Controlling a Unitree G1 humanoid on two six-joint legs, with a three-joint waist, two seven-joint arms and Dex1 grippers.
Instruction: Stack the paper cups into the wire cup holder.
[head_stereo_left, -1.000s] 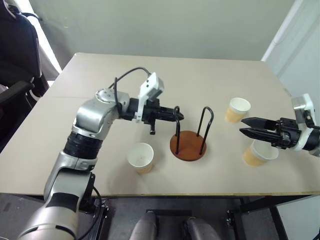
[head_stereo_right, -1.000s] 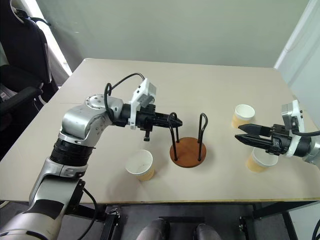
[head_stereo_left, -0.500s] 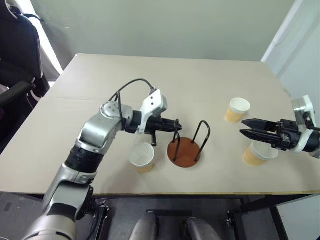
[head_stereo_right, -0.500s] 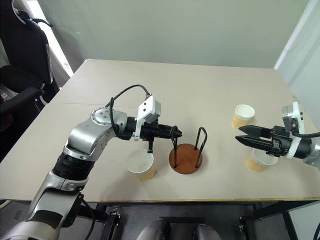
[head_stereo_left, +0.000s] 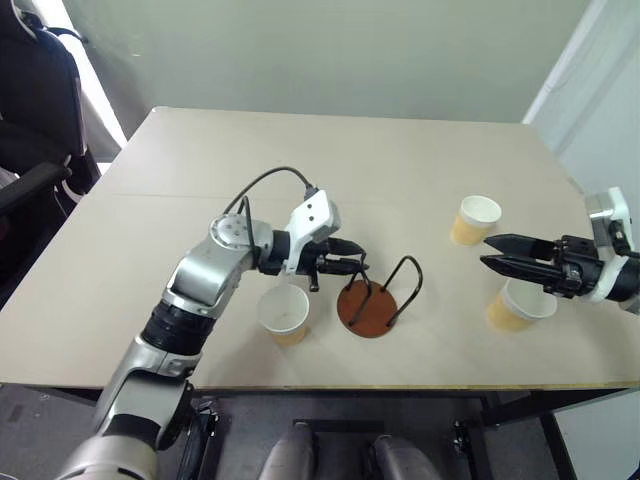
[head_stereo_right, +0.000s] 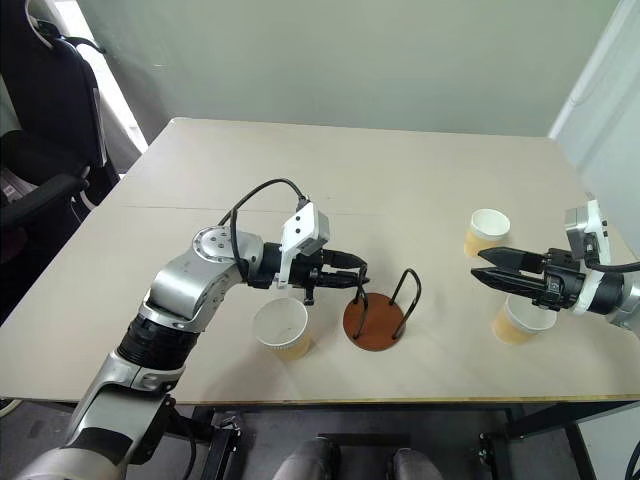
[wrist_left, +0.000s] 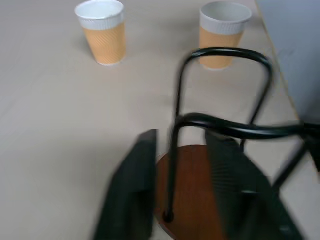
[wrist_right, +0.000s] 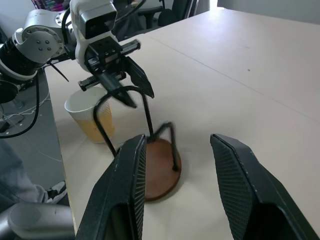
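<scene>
Holder (head_stereo_left: 368, 305) leans, its arch between my parted left claw (head_stereo_left: 352, 266) fingers; nearest cup (head_stereo_left: 283, 315) at 7 o'clock.

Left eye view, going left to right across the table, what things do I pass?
Paper cup near the front edge → left hand → wire cup holder → far paper cup → paper cup under the right hand.
</scene>
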